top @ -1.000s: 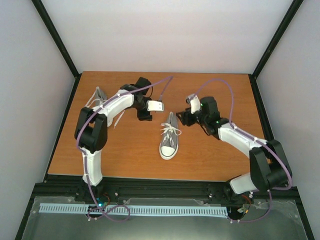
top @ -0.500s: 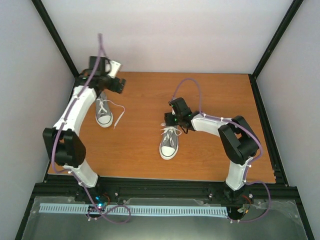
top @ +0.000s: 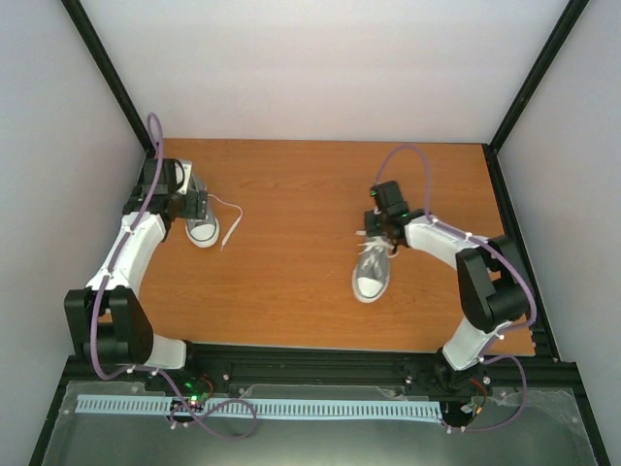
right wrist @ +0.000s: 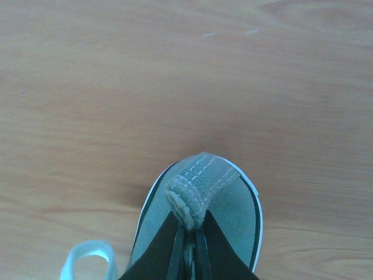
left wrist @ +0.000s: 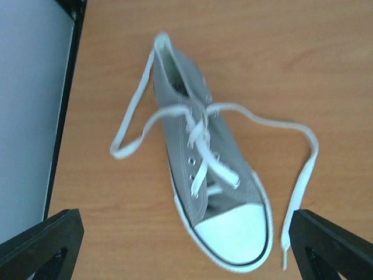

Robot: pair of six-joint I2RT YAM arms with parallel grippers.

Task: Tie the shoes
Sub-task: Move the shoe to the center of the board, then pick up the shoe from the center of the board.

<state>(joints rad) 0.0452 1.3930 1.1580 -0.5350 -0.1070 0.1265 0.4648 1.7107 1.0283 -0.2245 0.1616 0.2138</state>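
Observation:
Two grey canvas shoes with white toe caps lie on the wooden table. The left shoe [top: 203, 230] [left wrist: 205, 169] sits at the far left, its white laces [left wrist: 303, 169] untied and trailing loose on both sides. My left gripper [top: 191, 207] [left wrist: 185, 245] hovers over it, open wide, one black finger [left wrist: 41, 245] at each lower corner of the wrist view. The right shoe [top: 373, 274] [right wrist: 236, 204] lies right of centre, toe toward me. My right gripper [top: 379, 231] [right wrist: 190, 233] is shut on the folded heel fabric of that shoe.
A black frame rail [top: 124, 223] and a grey wall border the table just left of the left shoe. Bare wood [top: 291, 243] separates the two shoes. A lace loop [right wrist: 87, 256] shows beside the right shoe's heel.
The left arm swung from the table's middle to the back left and rose over the left shoe, jaws opening. The right gripper shut on the other shoe's heel and dragged it to the right.

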